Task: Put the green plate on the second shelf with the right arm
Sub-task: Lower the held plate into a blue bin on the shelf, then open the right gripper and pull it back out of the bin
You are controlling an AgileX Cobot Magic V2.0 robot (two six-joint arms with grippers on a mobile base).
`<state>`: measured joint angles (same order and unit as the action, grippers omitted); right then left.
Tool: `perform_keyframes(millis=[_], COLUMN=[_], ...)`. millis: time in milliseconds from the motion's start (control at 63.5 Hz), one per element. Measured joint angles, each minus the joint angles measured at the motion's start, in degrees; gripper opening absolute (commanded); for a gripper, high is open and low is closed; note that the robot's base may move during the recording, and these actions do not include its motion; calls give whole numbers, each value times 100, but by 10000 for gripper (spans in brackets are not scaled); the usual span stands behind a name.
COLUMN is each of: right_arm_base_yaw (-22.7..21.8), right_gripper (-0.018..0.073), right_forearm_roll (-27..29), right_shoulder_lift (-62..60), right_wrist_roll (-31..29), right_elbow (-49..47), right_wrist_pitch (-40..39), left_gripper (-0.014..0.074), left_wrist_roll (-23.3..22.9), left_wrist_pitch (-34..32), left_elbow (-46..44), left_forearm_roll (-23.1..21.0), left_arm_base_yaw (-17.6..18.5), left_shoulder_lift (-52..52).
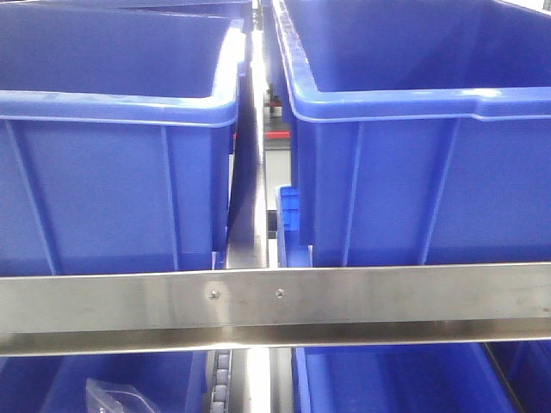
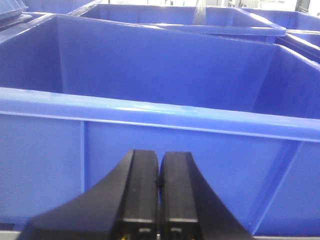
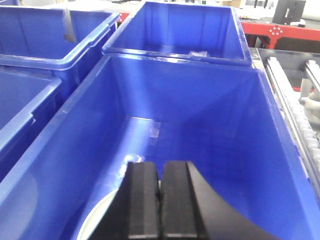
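You are looking down into a big blue bin [image 3: 200, 145] from the right wrist view, where the green plate [image 3: 97, 220] is lying on the floor just below and left of the right gripper [image 3: 160, 200], its fingers pressed together and holding nothing; the left gripper [image 2: 159, 192], likewise pressed together, is facing another bin's wall, and the front view is showing only bins and a steel rail [image 1: 275, 301], no plate

Glossy blue plastic bins [image 1: 112, 172] sit above a brushed-metal shelf rail [image 1: 275, 305].
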<state>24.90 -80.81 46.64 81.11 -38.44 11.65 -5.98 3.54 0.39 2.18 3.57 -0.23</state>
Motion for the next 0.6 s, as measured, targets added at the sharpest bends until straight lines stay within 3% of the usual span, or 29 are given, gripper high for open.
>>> perform_keyframes(millis=[142, 347, 473, 599], right_arm_base_yaw=[-156, -808, -1157, -1228], right_gripper=[30, 30, 30, 30], right_forearm_roll=[-28, -73, -73, 71], right_shoulder_lift=[-852, -2798, -3798, -4517], right_wrist_roll=[0, 8, 8, 8], right_elbow=[549, 1932, 2840, 3321], right_wrist_pitch=[-357, -1255, -1362, -1240], left_gripper=[131, 131, 131, 131], left_wrist_roll=[0, 0, 0, 0], left_wrist_pitch=[0, 0, 0, 0], left_elbow=[0, 0, 0, 0], left_forearm_roll=[0, 0, 0, 0], left_arm_base_yaw=[0, 0, 0, 0], left_shoulder_lift=[0, 0, 0, 0])
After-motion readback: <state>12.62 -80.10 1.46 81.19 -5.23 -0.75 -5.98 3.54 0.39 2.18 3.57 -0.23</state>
